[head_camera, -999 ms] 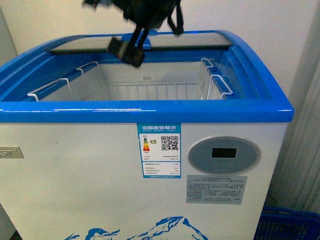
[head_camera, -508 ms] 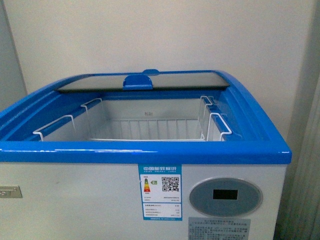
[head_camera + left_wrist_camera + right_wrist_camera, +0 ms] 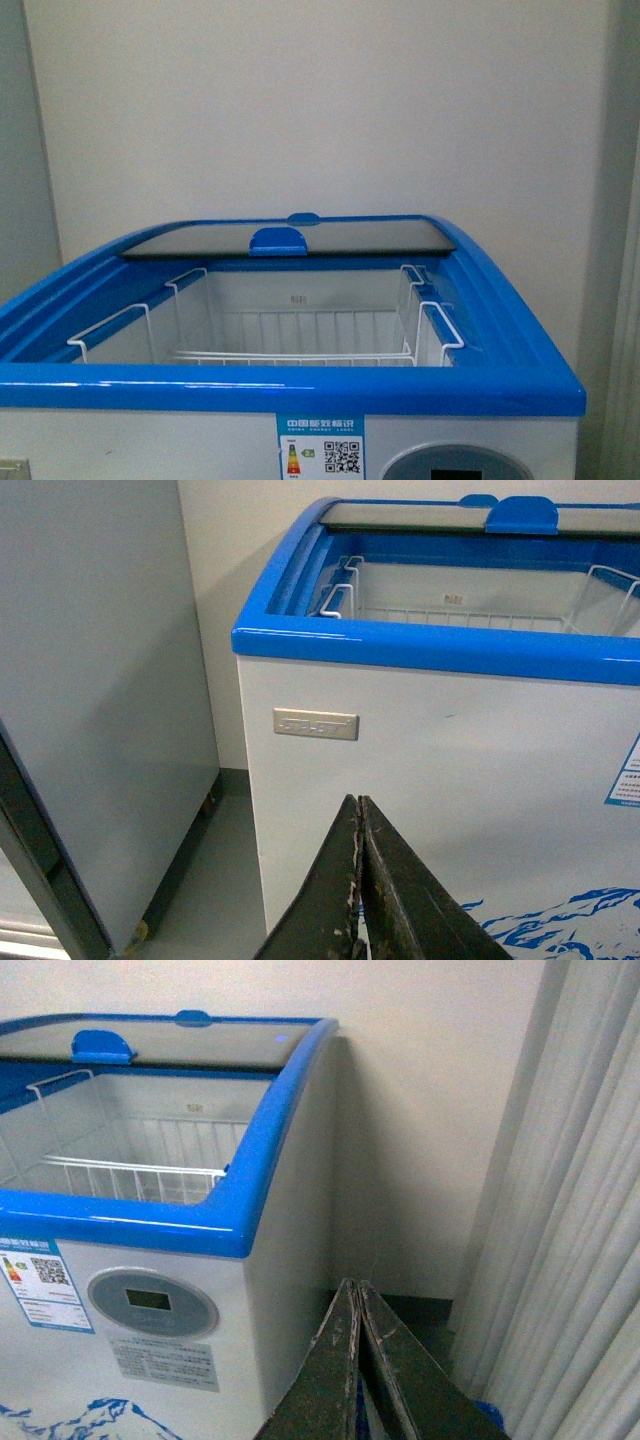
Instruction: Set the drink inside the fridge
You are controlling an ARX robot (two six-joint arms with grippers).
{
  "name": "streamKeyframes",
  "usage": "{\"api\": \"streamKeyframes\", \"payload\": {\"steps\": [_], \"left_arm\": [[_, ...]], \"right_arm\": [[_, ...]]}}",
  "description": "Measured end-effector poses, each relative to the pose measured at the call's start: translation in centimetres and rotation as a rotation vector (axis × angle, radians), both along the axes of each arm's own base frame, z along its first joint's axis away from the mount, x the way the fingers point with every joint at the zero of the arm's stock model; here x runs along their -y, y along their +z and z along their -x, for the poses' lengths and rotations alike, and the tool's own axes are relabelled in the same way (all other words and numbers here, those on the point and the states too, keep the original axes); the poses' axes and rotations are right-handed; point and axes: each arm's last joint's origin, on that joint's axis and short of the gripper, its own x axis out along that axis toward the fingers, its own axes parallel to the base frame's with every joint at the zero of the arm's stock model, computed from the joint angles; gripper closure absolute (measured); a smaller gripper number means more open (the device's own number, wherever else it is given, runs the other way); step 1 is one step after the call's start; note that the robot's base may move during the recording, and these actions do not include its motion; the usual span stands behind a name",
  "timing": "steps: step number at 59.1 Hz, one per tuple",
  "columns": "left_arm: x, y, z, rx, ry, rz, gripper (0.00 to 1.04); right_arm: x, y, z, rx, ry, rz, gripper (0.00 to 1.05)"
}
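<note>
The fridge (image 3: 290, 390) is a white chest cooler with a blue top rim, right in front of me. Its glass lid (image 3: 290, 238) is slid to the back, so the top stands open. A white wire basket (image 3: 260, 355) hangs inside and looks empty. The fridge also shows in the left wrist view (image 3: 430, 645) and the right wrist view (image 3: 240, 1200). My left gripper (image 3: 359, 805) is shut and empty, low in front of the fridge's left front corner. My right gripper (image 3: 356, 1288) is shut and empty, low by its right front corner. The drink is out of view.
A tall grey cabinet (image 3: 90, 680) stands left of the fridge with a narrow floor gap between them. A pale curtain (image 3: 570, 1210) hangs to the right. A plain wall (image 3: 320, 110) is behind the fridge. A little blue (image 3: 490, 1415) shows low by the curtain.
The front view has risen: the fridge sits lower in the picture and more wall shows. The dark arm and gripper that hung over the open top two seconds ago have left that view.
</note>
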Motion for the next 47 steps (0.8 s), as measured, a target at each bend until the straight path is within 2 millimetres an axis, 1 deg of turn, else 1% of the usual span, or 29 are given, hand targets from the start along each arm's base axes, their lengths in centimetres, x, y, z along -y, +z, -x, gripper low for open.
{"api": "streamKeyframes", "payload": {"steps": [6,10,14,34,40,47], "left_arm": [[0.0,0.0,0.0,0.0,0.0,0.0,1.02],[0.0,0.0,0.0,0.0,0.0,0.0,1.02],[0.0,0.0,0.0,0.0,0.0,0.0,1.02],[0.0,0.0,0.0,0.0,0.0,0.0,1.02],[0.0,0.0,0.0,0.0,0.0,0.0,1.02],[0.0,0.0,0.0,0.0,0.0,0.0,1.02]], "right_arm": [[0.0,-0.7,0.3,0.013,0.001,0.0,1.02],[0.0,-2.1,0.5,-0.01,-0.001,-0.001,1.02],[0.0,-2.8,0.7,-0.011,0.0,-0.001,1.02],[0.0,-4.6,1.4,0.003,0.0,-0.001,1.02],[0.0,-5.2,2.2,-0.026,0.0,-0.001,1.02],[0.0,-5.2,2.5,0.003,0.0,-0.001,1.02]]}}
